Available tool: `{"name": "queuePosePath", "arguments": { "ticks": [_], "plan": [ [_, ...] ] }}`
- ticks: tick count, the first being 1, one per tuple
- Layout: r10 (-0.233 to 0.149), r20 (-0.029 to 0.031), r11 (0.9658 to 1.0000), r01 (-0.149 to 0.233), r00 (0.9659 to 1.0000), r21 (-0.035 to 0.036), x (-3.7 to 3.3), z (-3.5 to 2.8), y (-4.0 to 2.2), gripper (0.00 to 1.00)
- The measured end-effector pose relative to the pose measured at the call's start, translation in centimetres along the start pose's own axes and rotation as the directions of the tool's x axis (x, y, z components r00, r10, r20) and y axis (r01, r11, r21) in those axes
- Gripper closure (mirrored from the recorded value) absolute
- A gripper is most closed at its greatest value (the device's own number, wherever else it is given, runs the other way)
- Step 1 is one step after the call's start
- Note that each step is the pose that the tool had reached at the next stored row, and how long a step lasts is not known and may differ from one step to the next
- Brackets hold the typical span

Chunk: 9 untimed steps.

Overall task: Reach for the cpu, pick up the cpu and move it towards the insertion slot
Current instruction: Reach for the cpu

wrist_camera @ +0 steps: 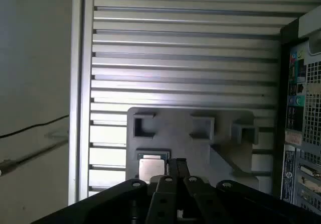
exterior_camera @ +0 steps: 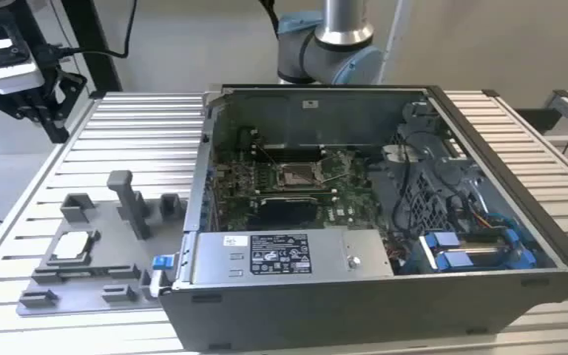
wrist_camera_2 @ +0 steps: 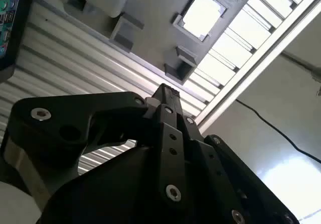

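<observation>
The cpu (exterior_camera: 73, 247) lies flat, silvery face up, in a square pocket of the grey fixture plate (exterior_camera: 86, 285) at the exterior view's left. It shows in both wrist views as a pale square (wrist_camera_2: 200, 15) (wrist_camera: 150, 168). My gripper (exterior_camera: 47, 118) hangs high over the fixture plate, well above the cpu. Its black fingers (wrist_camera_2: 168, 91) (wrist_camera: 176, 164) are shut together with nothing between them. The insertion slot (exterior_camera: 297, 175), with its shiny metal frame, sits at the middle of the green board inside the open computer case (exterior_camera: 383, 296).
The fixture plate carries several upright grey blocks (exterior_camera: 126, 200) near the cpu. The ribbed aluminium table (exterior_camera: 136, 140) runs under everything. The arm's base (exterior_camera: 328, 44) stands behind the case. A black cable (wrist_camera_2: 281, 131) lies on the floor beyond the table edge.
</observation>
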<state>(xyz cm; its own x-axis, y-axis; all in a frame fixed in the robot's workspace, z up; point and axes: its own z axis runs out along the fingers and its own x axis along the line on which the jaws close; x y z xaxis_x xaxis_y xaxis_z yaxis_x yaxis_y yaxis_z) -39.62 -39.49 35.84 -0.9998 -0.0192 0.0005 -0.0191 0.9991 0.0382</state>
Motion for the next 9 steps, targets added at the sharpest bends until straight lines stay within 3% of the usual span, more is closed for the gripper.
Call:
{"name": "queuePosePath", "arguments": {
  "ticks": [9],
  "plan": [
    [0.000, 0.0000, 1.0000, 0.000, 1.0000, -0.0001, 0.00, 0.00, 0.00, 1.00]
  ]
}}
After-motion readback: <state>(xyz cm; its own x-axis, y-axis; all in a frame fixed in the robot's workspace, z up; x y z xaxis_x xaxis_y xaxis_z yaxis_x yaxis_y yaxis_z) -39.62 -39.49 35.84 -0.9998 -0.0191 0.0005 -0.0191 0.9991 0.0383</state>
